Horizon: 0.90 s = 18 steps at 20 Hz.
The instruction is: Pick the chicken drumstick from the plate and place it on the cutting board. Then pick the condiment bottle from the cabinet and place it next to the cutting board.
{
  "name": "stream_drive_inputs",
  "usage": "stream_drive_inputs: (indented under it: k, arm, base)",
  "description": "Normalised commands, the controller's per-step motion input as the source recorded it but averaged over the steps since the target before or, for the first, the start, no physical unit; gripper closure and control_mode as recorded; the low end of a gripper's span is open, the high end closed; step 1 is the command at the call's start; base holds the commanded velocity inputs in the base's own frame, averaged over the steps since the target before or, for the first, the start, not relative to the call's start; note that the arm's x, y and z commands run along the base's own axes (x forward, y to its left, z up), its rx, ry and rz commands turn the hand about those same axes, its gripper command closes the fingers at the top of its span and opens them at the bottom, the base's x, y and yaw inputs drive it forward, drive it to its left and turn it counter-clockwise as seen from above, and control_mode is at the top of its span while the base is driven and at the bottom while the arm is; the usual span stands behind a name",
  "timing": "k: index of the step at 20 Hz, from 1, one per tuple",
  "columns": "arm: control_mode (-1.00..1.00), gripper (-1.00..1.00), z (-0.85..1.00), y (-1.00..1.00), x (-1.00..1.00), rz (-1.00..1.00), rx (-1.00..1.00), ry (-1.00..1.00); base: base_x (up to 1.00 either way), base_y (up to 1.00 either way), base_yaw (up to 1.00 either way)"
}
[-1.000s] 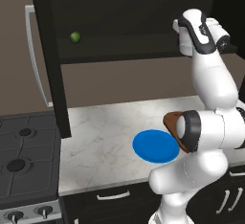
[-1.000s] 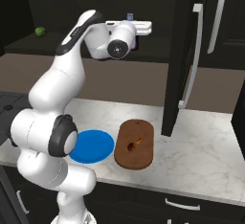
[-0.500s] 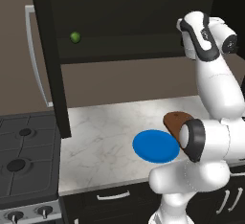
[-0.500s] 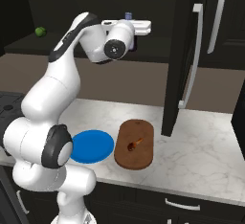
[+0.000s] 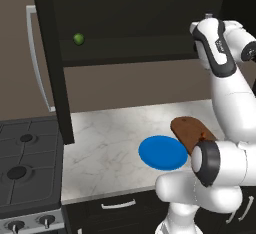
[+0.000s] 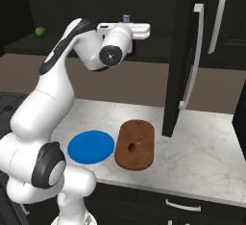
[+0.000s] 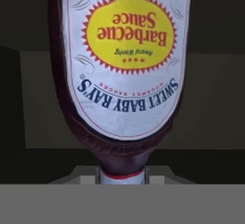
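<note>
My gripper (image 7: 122, 174) is shut on the neck of the condiment bottle (image 7: 125, 60), a dark barbecue-sauce bottle whose label reads upside down in the hand view. The hand (image 6: 129, 28) is raised at the dark cabinet (image 5: 130, 23), level with its shelf, and the bottle's pale cap (image 6: 126, 18) pokes up above it. On the counter below, the chicken drumstick (image 6: 136, 144) lies on the brown cutting board (image 6: 139, 157). The blue plate (image 6: 91, 146) sits bare just left of the board.
A small green fruit (image 5: 78, 39) rests on the cabinet shelf, far left. An open cabinet door (image 6: 185, 60) with a silver handle hangs right of the hand. A gas stove (image 5: 25, 163) borders the marble counter (image 5: 107, 138) on the left.
The arm's lower links have turned and shifted sideways. The hand stays shut on the bottle and has moved only slightly at the cabinet.
</note>
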Motion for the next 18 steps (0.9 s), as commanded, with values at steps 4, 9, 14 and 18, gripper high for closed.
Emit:
stream_drive_inputs:
  k: [4, 9, 14, 18]
  arm:
    - [-1.0, 1.0, 0.05, 0.02, -0.51, 0.0, 0.0, -0.05]
    - [-1.0, 1.0, 0.09, 0.05, -0.56, 0.0, 0.0, -0.06]
    - [-1.0, 1.0, 0.12, 0.05, -0.59, 0.0, 0.0, -0.05]
    - [-1.0, 1.0, 0.11, 0.05, -0.61, 0.0, 0.0, 0.0]
  base:
    - [0.0, 0.0, 0.0]
    - [0.0, 0.0, 0.0]
    - [0.0, 0.0, 0.0]
    - [0.0, 0.0, 0.0]
